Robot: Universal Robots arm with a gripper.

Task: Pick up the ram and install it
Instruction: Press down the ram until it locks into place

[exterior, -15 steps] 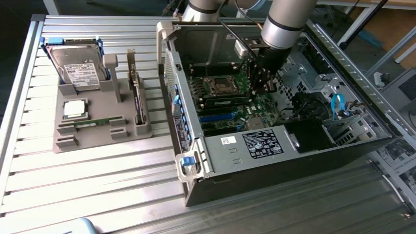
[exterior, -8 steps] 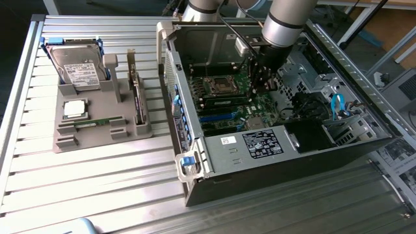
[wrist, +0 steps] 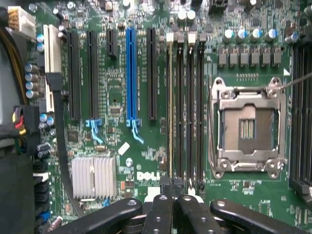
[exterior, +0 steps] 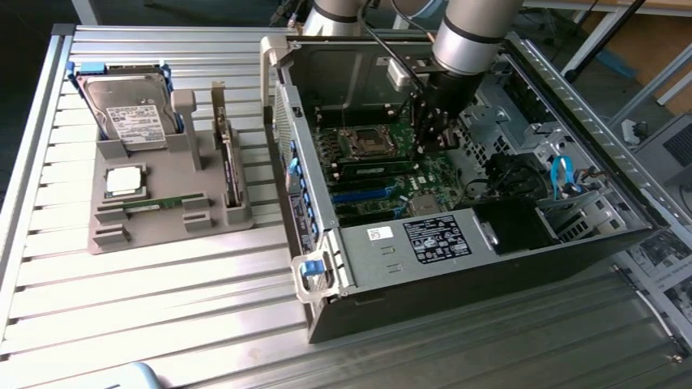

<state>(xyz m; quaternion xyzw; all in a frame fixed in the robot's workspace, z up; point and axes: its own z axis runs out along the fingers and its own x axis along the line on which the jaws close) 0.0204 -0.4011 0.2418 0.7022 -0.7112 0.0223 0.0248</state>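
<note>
Gripper point(wrist: 170, 189): fingers shut together, nothing seen clamped between them. It is held low over the motherboard point(wrist: 122, 92) inside the open computer case point(exterior: 324, 267).

Ram point(wrist: 169, 122): judged to be the thin green-gold edge standing in the memory slot farthest from the empty processor socket point(wrist: 246, 126). The gripper tips are placed just above one end of it; contact cannot be confirmed.

Risks, as judged:
- If only this end is pressed, the stick could be left tilted, with the far end proud of the slot and its latch not caught.
- If the tips are set off the stick's edge, they could slide onto the neighbouring empty slots point(wrist: 189, 122).
- If the stick is not squarely in its guides, force could bend it or flex the board.

View comparison:
- In the exterior view the ram point(exterior: 373, 168) is seen side-on, beside the socket point(exterior: 360, 142), with the gripper point(exterior: 427, 134) partly hidden behind the arm. On the exterior view's left, a grey holder point(exterior: 108, 235) carries a hard drive point(exterior: 130, 117) and another green stick point(exterior: 162, 203).
- In the wrist view the slot alignment and shut fingertips are shown.
</note>
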